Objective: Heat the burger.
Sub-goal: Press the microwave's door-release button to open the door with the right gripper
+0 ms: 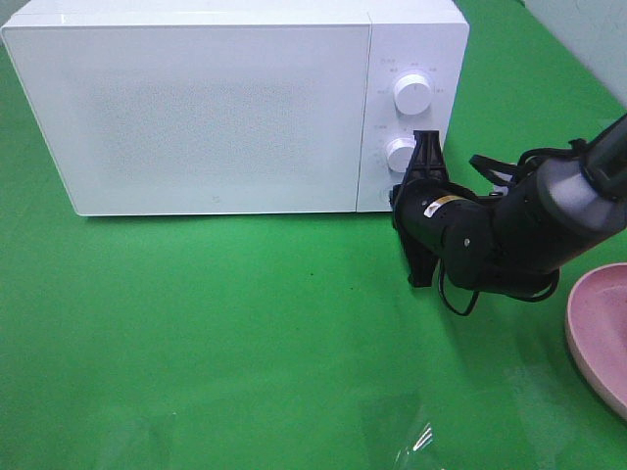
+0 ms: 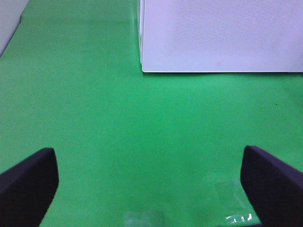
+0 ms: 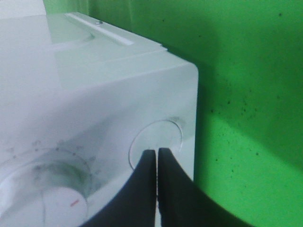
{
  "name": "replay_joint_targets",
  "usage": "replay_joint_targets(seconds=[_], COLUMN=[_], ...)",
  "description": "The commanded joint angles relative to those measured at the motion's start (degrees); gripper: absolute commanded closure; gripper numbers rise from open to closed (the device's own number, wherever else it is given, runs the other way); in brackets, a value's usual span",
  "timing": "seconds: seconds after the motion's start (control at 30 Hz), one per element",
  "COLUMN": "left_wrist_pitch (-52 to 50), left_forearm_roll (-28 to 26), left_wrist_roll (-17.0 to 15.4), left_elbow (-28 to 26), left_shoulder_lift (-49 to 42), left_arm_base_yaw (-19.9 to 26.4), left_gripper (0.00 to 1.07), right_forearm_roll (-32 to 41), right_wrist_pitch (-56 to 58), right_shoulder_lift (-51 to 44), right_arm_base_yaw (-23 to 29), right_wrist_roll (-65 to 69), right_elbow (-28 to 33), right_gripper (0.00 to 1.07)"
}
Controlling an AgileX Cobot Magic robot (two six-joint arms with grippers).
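- Burger: shown in no view; I could not tell where it was.
- Microwave [image 1: 196,108]: white, door shut, standing on the green cloth [image 1: 245,323].
- My right gripper [image 3: 156,153]: jaws pressed together, holding nothing, tips at the round button [image 3: 163,130] in the lower corner of the control panel, just beside the lower dial [image 1: 400,154]. I could not tell whether they touched it.
- My left gripper [image 2: 150,184]: jaws spread wide, empty, above bare cloth in front of the microwave.
- Pink plate [image 1: 602,333]: at the cloth's right edge, well apart from the microwave.
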Motion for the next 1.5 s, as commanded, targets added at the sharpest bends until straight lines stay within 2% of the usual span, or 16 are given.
replay_joint_targets(seconds=[0.03, 0.7, 0.93, 1.5], left_wrist_pitch=[-0.6, -0.6, -0.6, -0.6], left_forearm_roll=[0.0, 0.0, 0.0, 0.0], left_wrist_roll=[-0.2, -0.2, -0.2, -0.2], left_elbow=[0.2, 0.2, 0.2, 0.2], left_shoulder_lift=[-0.8, -0.8, -0.8, -0.8], left_arm_base_yaw=[0.0, 0.0, 0.0, 0.0], left_gripper=[0.10, 0.10, 0.10, 0.10], right_forearm_roll=[-1.0, 0.7, 0.6, 2.4], right_wrist_pitch=[1.3, -3.0, -11.3, -20.4], right_shoulder_lift=[0.1, 3.8, 3.8, 3.8], right_arm_base_yaw=[-1.1, -1.1, -1.1, -1.1], right_wrist_roll=[0.2, -0.7, -0.6, -2.4], right_elbow=[-1.0, -5.9, -5.9, -7.6], right_gripper=[1.07, 1.07, 1.07, 1.07])
